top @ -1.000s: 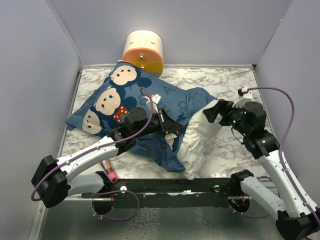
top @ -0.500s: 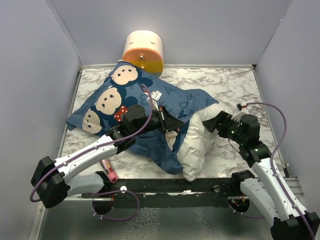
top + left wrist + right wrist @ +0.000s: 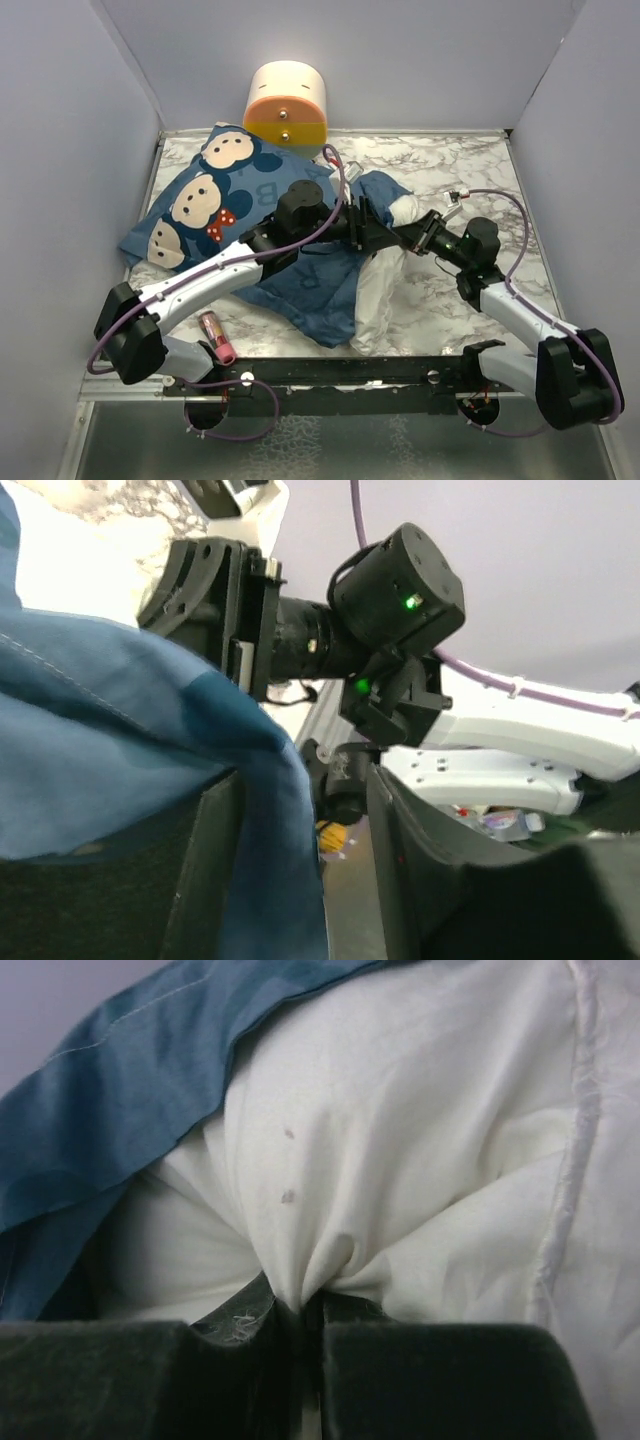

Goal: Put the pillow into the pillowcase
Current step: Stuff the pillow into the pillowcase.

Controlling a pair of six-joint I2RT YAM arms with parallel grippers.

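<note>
The blue pillowcase (image 3: pixel 250 200) with cartoon mouse faces lies across the left half of the marble table. The white pillow (image 3: pixel 375 290) sticks out of its right side toward the front edge. My left gripper (image 3: pixel 375 225) is at the pillowcase's open edge. In the left wrist view its jaws (image 3: pixel 310 790) stand apart, and blue cloth (image 3: pixel 120 740) hangs over the left finger (image 3: pixel 205 870) without being pinched. My right gripper (image 3: pixel 415 238) faces it from the right. In the right wrist view it (image 3: pixel 305 1305) is shut on a bunched fold of pillow (image 3: pixel 400 1130), with the pillowcase hem (image 3: pixel 120 1110) above.
A cream-and-orange cylinder (image 3: pixel 287 103) stands against the back wall. A pink tube (image 3: pixel 217 338) lies near the front left by the left arm. A black rail (image 3: pixel 350 375) runs along the front edge. Grey walls close in the table on three sides.
My right gripper swung left to the pillow's upper end and shut on its fabric. My left gripper moved right and farther back with the pillowcase edge, then opened. The pillowcase shifted left.
</note>
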